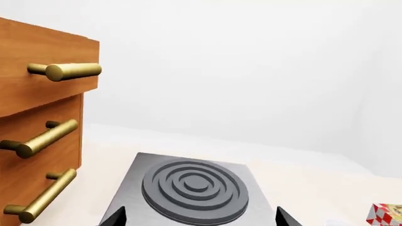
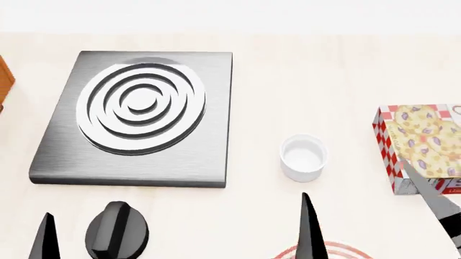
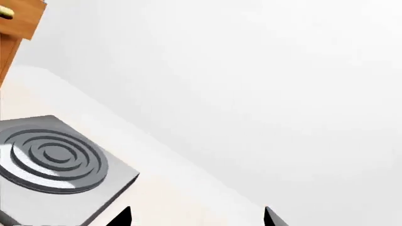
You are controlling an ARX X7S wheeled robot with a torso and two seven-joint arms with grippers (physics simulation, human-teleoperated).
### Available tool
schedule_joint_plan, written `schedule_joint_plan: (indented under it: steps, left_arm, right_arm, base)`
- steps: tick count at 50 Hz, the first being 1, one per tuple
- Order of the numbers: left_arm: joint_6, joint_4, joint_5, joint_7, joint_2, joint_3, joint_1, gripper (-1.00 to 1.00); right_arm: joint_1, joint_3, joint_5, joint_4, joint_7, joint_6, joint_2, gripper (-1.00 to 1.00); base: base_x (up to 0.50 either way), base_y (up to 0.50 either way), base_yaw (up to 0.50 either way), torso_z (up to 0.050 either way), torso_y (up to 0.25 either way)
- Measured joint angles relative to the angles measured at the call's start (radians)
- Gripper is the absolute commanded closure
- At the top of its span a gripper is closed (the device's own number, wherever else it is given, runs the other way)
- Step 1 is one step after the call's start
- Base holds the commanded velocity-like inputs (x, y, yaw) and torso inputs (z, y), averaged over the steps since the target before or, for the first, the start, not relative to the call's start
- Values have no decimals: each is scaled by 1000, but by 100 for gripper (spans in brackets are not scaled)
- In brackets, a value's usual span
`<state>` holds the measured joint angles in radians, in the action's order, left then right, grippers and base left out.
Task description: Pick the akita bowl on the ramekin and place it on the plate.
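The akita bowl is out of view in every frame. The white ramekin (image 2: 303,157) stands on the counter to the right of the stove plate, with nothing on or in it. Only a sliver of the plate (image 2: 333,249), with its red rings, shows at the bottom edge of the head view. My left gripper (image 1: 197,220) is open, facing the stove burner, with nothing between its fingers. My right gripper (image 3: 196,219) is open too and holds nothing. Dark fingertips (image 2: 47,237) rise from the head view's bottom edge, one of them overlapping the plate sliver.
A steel stove plate (image 2: 209,162) with a ringed burner lies at the left, with a black knob (image 2: 116,233) in front of it. Wooden drawers (image 1: 37,141) with brass handles stand beside the stove. A red-checked cookie box (image 2: 418,143) lies at the right. A white wall rises behind.
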<state>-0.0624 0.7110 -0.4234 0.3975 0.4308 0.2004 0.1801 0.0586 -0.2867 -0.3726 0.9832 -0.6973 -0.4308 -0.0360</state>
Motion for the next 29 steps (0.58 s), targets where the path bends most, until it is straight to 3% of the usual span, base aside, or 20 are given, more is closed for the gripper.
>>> schedule_joint_plan:
  steps: [19, 29]
  left_arm:
    - [11, -8, -3, -4, 3, 5, 0, -100]
    - [7, -17, -2, -4, 3, 13, -6, -100]
  right_arm:
    - [-10, -83, 282, -36, 326, 111, 11, -100]
    - [-45, -120, 416, -71, 433, 251, 11, -100]
  base:
    - [0, 0, 0, 0, 250]
    - [0, 0, 0, 0, 250]
